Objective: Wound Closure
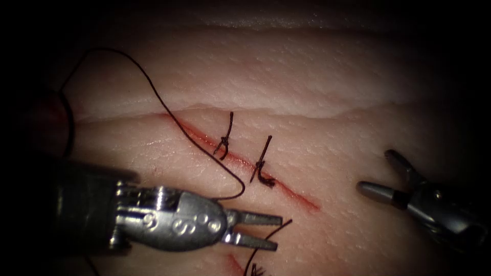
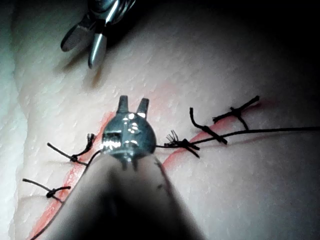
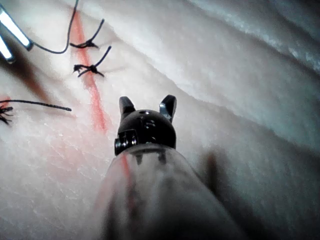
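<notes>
The cut (image 1: 302, 199) runs slantwise across the tissue (image 1: 332, 92), with two knotted stitches (image 1: 225, 140) (image 1: 262, 167) over it. My left tool (image 1: 268, 231) lies low at the cut's lower end, jaws open and holding nothing. A long thread (image 1: 153, 92) loops from the dark left side down along the cut and ends under its wrist. My right tool (image 1: 375, 171) hovers right of the cut, jaws wide open and empty. In the wrist views the left tool (image 2: 133, 104) and right tool (image 3: 147, 104) stand open. Where the needle lies I cannot tell.
A loose thread end (image 1: 266, 243) curves beneath the left jaws toward a frayed knot (image 1: 258, 271) at the lower edge. Several tied stitches (image 2: 220, 131) cross the cut in the left wrist view. A fold in the tissue (image 1: 286, 112) runs above the cut.
</notes>
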### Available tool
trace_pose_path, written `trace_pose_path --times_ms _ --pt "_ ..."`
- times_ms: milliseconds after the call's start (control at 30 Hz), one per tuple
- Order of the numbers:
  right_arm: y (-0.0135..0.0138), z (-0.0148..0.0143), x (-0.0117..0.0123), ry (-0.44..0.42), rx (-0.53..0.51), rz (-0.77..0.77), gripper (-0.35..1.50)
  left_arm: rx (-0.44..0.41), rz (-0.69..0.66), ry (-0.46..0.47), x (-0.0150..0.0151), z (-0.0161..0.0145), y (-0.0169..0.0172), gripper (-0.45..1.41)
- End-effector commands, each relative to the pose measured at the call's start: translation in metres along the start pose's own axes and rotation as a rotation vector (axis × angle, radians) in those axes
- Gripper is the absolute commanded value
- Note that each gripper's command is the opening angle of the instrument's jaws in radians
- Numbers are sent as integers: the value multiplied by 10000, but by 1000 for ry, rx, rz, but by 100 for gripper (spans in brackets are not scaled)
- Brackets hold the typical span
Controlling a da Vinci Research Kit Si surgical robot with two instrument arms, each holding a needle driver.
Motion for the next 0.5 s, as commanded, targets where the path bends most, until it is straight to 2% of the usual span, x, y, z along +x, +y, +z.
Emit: trace_pose_path --times_ms 33,233,333,500 --pt "-3 11 2 5 0 -1 116 17 8 4 0 12 -7 22" --pt "-8 13 4 0 -5 -23 113 108 33 -52 -7 29 -30 21" --pt "-12 16 6 0 -10 -27 121 157 47 -101 -14 34 -37 17" --pt "-20 23 8 7 4 -25 123 151 42 -236 -35 39 -39 21"
